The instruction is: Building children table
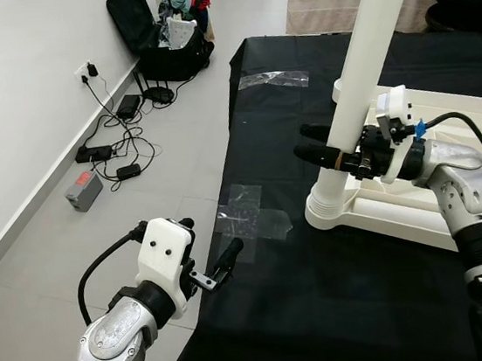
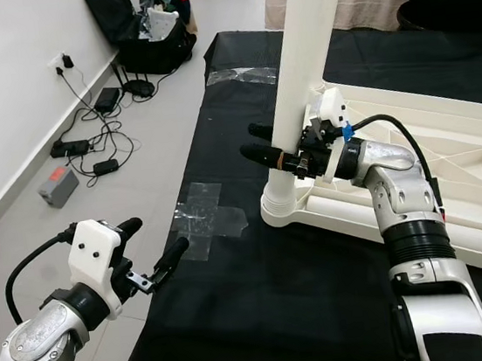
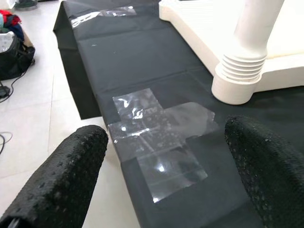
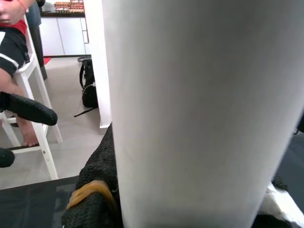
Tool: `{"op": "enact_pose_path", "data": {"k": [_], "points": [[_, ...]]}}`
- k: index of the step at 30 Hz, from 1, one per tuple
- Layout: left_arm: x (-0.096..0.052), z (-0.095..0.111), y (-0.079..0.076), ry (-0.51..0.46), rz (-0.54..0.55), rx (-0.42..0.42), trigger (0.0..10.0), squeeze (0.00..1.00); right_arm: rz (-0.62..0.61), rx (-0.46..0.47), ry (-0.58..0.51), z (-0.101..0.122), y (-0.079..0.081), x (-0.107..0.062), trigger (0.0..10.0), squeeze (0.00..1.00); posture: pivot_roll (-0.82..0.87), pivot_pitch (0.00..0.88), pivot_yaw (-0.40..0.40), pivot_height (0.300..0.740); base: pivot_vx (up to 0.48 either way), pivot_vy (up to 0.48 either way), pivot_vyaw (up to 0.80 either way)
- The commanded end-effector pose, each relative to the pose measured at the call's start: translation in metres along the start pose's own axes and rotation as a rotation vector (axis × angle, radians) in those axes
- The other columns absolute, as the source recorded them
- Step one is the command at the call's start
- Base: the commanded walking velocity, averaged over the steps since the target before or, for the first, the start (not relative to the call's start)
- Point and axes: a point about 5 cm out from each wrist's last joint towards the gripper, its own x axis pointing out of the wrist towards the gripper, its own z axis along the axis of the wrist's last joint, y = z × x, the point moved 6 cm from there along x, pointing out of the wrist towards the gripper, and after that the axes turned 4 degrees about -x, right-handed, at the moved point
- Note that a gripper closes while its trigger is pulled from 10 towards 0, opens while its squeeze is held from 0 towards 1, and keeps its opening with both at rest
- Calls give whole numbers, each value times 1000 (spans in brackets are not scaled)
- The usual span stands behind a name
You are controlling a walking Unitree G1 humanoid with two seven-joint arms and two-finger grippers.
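Observation:
A white tabletop [image 2: 447, 137] lies upside down on a black cloth [image 1: 325, 293]. A white table leg [image 1: 366, 51] stands upright in the ribbed corner socket [image 3: 240, 80] nearest me. My right gripper [image 1: 305, 141] is shut on the leg a little above the socket, its black fingers [image 4: 95, 180] pressed to both sides of the tube. My left gripper [image 1: 212, 241] hangs open at the cloth's left edge, low and short of the socket. Nothing lies between its fingers [image 3: 61, 175], which frame a patch of clear tape [image 3: 156, 142].
More clear tape [image 1: 272, 78] holds the cloth's far edge. On the tiled floor to the left are cables and power adapters [image 1: 114, 148], a grey box [image 1: 84, 189] and an open black bag of clothes [image 1: 167, 40] against the wall. A person sits on a white chair [image 4: 28, 95].

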Motion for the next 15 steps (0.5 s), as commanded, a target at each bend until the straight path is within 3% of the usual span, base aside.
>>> {"op": "enact_pose_path", "data": {"k": [1,15], "points": [[-1,-6,2,20,4,6,10000,0,-42,124,132,-49,8,-9,10000,0,131,197,-3,740,0,0,0],[0,-6,2,16,0,4,10000,0,-143,149,112,-56,15,-6,10000,0,128,202,-5,740,0,0,0]]}}
